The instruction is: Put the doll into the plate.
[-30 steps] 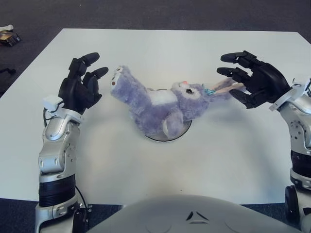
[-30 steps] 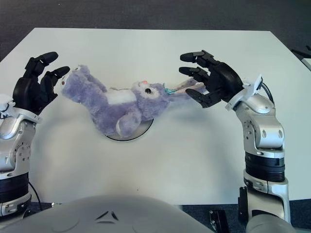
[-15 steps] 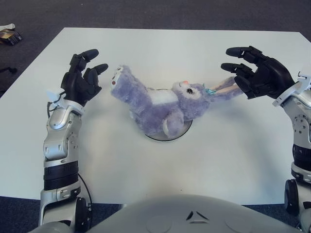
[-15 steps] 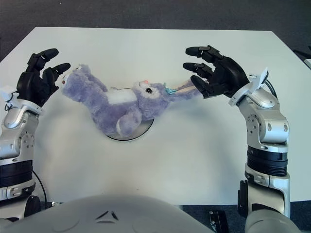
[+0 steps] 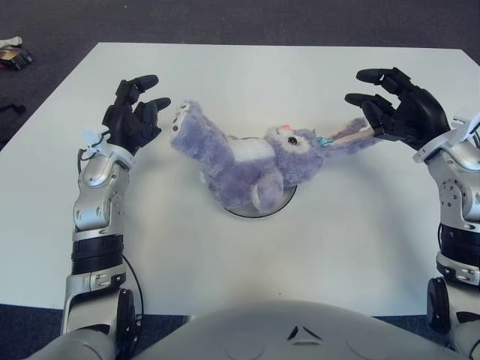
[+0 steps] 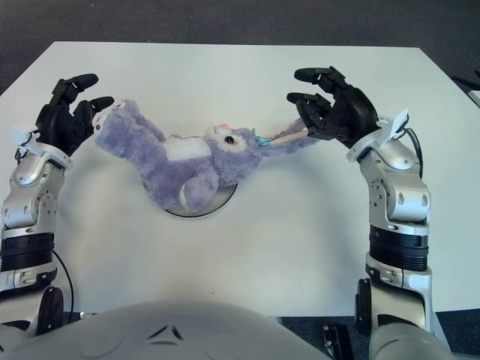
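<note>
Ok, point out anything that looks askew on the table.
The doll lies slanted across the plate, far bigger than it, with its feet and ears hanging over onto the table. The left hand and right hand sit open at either end.

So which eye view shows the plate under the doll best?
Neither by much: the doll covers most of the plate. The left eye view shows slightly more rim at the front and right; the right eye view shows a similar front sliver.
</note>
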Action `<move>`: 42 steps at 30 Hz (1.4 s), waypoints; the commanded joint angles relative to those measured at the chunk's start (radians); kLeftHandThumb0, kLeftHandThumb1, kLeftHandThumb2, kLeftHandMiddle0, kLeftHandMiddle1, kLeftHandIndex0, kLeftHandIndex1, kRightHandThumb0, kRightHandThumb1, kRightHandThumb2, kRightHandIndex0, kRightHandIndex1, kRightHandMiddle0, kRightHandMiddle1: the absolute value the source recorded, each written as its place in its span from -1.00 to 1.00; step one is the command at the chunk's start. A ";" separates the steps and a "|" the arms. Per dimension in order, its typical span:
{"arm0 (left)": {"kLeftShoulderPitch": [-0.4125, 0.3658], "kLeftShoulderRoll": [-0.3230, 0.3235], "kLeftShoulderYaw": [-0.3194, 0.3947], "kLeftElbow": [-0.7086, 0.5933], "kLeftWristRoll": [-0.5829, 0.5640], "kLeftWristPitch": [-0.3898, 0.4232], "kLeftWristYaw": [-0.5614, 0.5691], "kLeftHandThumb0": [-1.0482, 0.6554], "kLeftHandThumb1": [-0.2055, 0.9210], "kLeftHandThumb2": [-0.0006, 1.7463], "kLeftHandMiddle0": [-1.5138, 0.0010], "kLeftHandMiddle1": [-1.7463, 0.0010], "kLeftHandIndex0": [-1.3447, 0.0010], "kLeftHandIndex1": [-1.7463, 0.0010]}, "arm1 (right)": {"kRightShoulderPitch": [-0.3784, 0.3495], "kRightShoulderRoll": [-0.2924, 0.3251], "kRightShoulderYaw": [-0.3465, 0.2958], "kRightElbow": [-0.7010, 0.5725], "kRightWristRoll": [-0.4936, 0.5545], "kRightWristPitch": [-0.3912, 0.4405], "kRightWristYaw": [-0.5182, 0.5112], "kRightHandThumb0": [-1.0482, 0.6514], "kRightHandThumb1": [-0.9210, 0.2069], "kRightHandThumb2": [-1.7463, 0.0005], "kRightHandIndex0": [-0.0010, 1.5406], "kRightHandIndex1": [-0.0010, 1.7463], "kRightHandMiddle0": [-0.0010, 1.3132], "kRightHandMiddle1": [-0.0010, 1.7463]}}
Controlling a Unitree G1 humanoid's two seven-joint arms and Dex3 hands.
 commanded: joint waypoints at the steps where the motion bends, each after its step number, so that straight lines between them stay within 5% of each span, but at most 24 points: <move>1: -0.024 -0.003 -0.009 0.028 0.023 -0.024 0.006 -0.55 0.68 -0.19 0.69 -0.34 1.00 -0.39 | -0.052 0.010 -0.013 0.099 -0.026 -0.025 -0.042 -0.34 -0.57 0.02 -0.63 -0.06 -0.94 0.40; 9: -0.055 -0.031 -0.025 0.118 0.064 -0.091 0.028 -0.49 0.65 -0.12 0.57 -0.60 0.99 -0.72 | -0.069 0.062 -0.028 0.123 -0.044 -0.033 -0.147 -0.32 -0.56 0.01 -0.55 0.05 -0.79 0.46; 11: -0.081 -0.036 -0.025 0.189 0.074 -0.129 0.027 -0.46 0.61 -0.08 0.54 -0.65 0.96 -0.78 | -0.076 0.079 -0.034 0.144 -0.047 -0.047 -0.173 -0.25 -0.77 0.24 -0.51 0.16 -0.69 0.68; 15: -0.108 -0.041 -0.019 0.259 0.078 -0.177 0.023 -0.28 0.74 -0.18 0.50 -0.72 0.73 -0.93 | -0.096 0.108 -0.054 0.207 -0.049 -0.092 -0.215 -0.21 -0.84 0.35 -0.41 0.38 -0.55 0.81; 19: -0.116 -0.047 -0.015 0.282 0.069 -0.202 0.022 -0.03 0.55 -0.04 0.41 -0.74 0.64 -0.97 | -0.124 0.118 -0.083 0.298 -0.045 -0.159 -0.237 -0.21 -0.70 0.23 -0.35 0.50 -0.46 0.86; 21: -0.119 -0.051 -0.015 0.289 0.067 -0.211 0.021 0.12 0.42 0.05 0.35 -0.74 0.58 -0.99 | -0.138 0.119 -0.095 0.343 -0.045 -0.195 -0.245 0.05 -0.49 0.06 -0.32 0.61 -0.44 0.89; 24: -0.122 -0.057 -0.016 0.298 0.066 -0.224 0.020 0.19 0.29 0.15 0.28 -0.72 0.52 -1.00 | -0.157 0.125 -0.109 0.404 -0.050 -0.249 -0.263 0.17 -0.26 -0.14 -0.25 0.70 -0.41 0.91; 42: -0.139 -0.074 -0.020 0.403 0.089 -0.303 0.043 0.22 0.01 0.40 0.13 -0.82 0.48 -1.00 | -0.238 0.117 -0.168 0.678 -0.028 -0.444 -0.278 0.22 0.09 -0.45 -0.13 0.82 -0.31 0.94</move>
